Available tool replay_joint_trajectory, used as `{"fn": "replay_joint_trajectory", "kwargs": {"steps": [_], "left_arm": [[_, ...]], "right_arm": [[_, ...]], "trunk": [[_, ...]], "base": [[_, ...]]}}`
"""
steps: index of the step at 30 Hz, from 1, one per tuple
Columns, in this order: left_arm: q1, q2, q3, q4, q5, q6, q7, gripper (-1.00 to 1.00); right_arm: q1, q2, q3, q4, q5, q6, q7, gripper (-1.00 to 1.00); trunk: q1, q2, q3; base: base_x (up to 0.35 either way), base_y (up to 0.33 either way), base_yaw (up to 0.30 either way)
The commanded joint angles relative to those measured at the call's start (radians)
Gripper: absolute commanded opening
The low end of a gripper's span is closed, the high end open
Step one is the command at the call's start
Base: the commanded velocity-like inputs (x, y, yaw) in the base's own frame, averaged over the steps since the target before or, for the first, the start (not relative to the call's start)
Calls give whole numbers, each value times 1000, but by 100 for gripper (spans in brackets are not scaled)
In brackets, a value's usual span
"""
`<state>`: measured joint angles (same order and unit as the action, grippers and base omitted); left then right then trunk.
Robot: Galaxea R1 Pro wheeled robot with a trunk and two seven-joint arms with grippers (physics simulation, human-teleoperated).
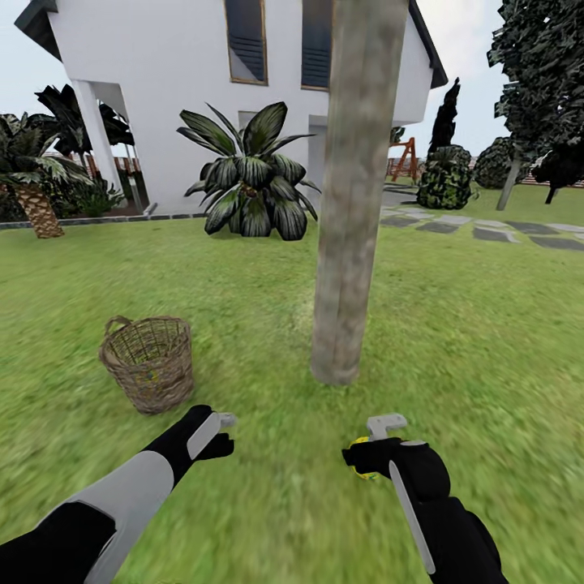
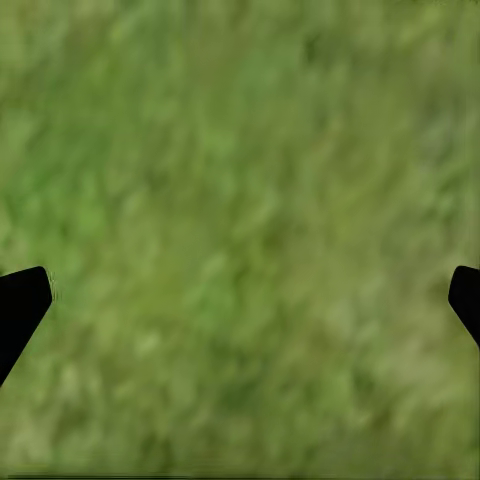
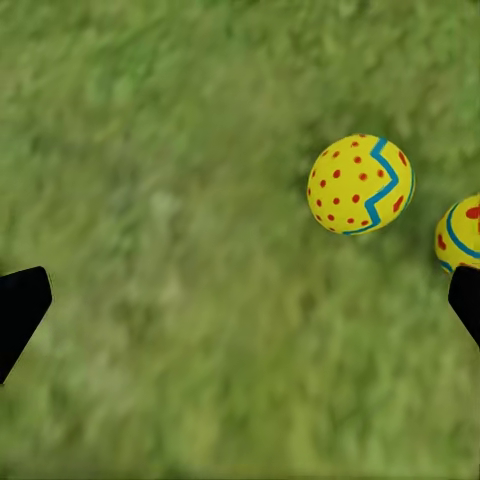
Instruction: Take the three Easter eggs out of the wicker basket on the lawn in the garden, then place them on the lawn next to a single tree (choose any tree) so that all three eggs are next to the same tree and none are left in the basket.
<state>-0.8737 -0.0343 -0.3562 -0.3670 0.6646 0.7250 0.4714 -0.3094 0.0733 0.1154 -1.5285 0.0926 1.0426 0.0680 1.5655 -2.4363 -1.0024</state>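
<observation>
A white house (image 1: pixel 162 89) stands behind the lawn (image 1: pixel 487 324). At the left a wicker basket (image 1: pixel 149 362) sits on the grass, a speck of yellow inside. The left gripper (image 1: pixel 221 434) hangs spread wide over bare turf, holding nothing. The tree (image 1: pixel 350 195) rises mid-lawn. The right gripper (image 3: pixel 240 300) is released, fingers wide, above two eggs (image 3: pixel 361 184) lying on the grass near the trunk.
</observation>
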Motion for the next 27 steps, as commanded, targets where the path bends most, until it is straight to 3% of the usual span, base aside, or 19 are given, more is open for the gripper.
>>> {"fn": "replay_joint_trajectory", "kwargs": {"steps": [1,27], "left_arm": [[-1,1,-7,-1,10,2,8,100],[-1,1,-9,0,10,2,7,100]], "right_arm": [[0,0,0,-1,10,5,7,100],[0,1,1,-1,11,5,6,100]], "trunk": [[-4,7,2],[-104,189,61]], "base": [[0,0,187],[0,0,236]]}}
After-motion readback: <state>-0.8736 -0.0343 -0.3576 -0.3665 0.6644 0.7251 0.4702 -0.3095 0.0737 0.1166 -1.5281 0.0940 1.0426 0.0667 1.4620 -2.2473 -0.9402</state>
